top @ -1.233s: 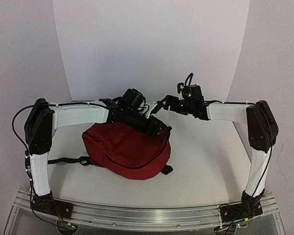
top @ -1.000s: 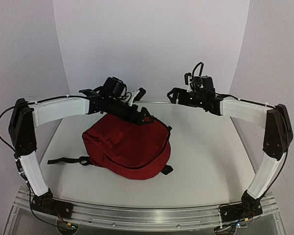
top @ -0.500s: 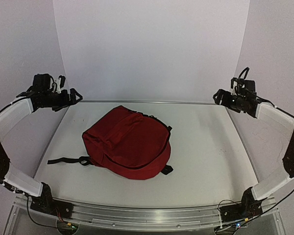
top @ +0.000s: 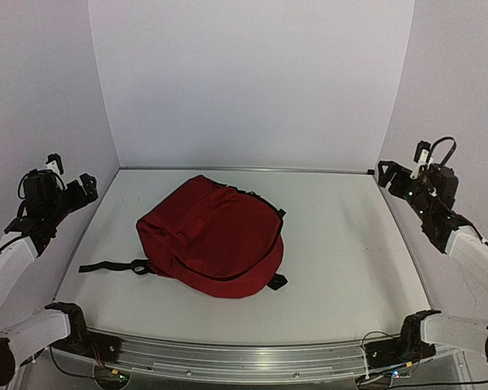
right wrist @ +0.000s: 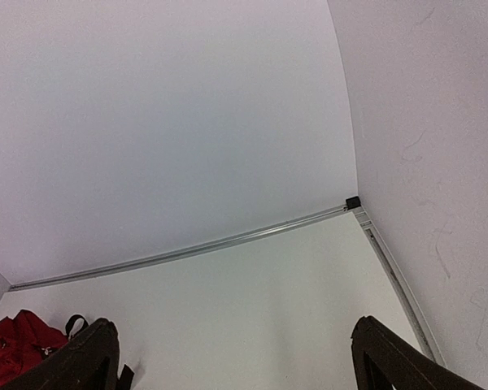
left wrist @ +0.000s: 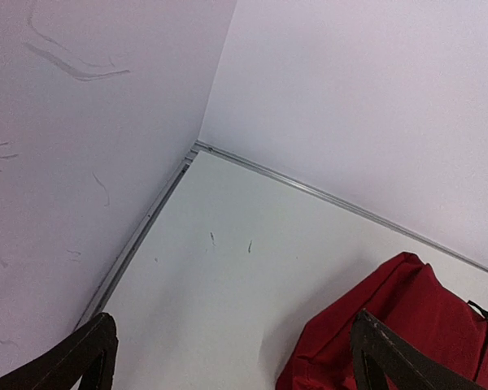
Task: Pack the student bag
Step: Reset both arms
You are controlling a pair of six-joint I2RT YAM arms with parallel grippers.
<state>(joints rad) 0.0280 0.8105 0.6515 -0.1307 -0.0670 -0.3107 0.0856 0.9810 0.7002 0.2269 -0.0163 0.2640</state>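
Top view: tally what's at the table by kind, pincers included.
Dark red soft fabric backpack: 1
Black two-finger pincers: 2, the left pincer and the right pincer, both open
Total: 3

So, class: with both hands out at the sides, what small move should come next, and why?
Probably just park them at rest. The left hand and right hand hang open and empty at the edges of the table, clear of the student bag, and no loose item to pack is in view.
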